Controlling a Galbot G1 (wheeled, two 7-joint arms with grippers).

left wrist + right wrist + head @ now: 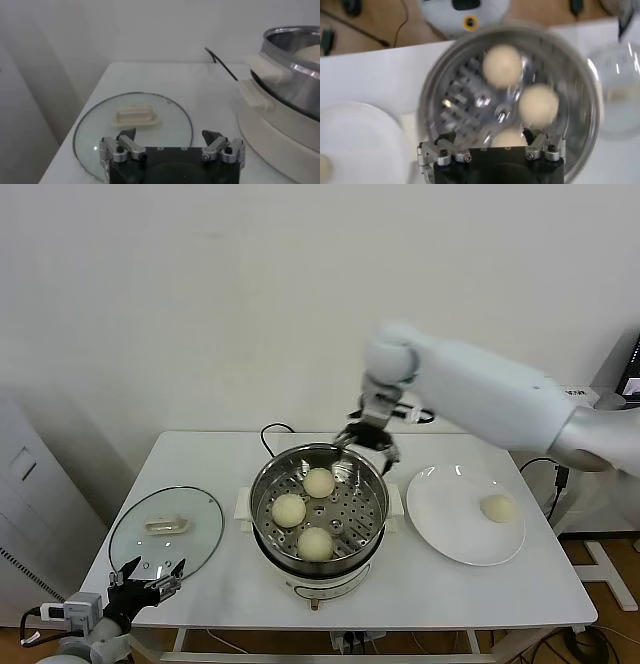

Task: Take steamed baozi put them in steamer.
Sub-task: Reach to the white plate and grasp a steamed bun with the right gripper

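While three baozi (318, 482) sit in the steamer (266, 494), my right gripper (368, 436) hovers empty, jaws apart; left gripper (148, 575) parked, likewise spread.

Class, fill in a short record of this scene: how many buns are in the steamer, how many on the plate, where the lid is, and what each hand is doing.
In steamer: three baozi
On plate: one bun
Glass lid: flat on the table, robot's left of the steamer
Right hand: open, empty, above the steamer's far rim
Left hand: open, idle, at the table's near-left edge
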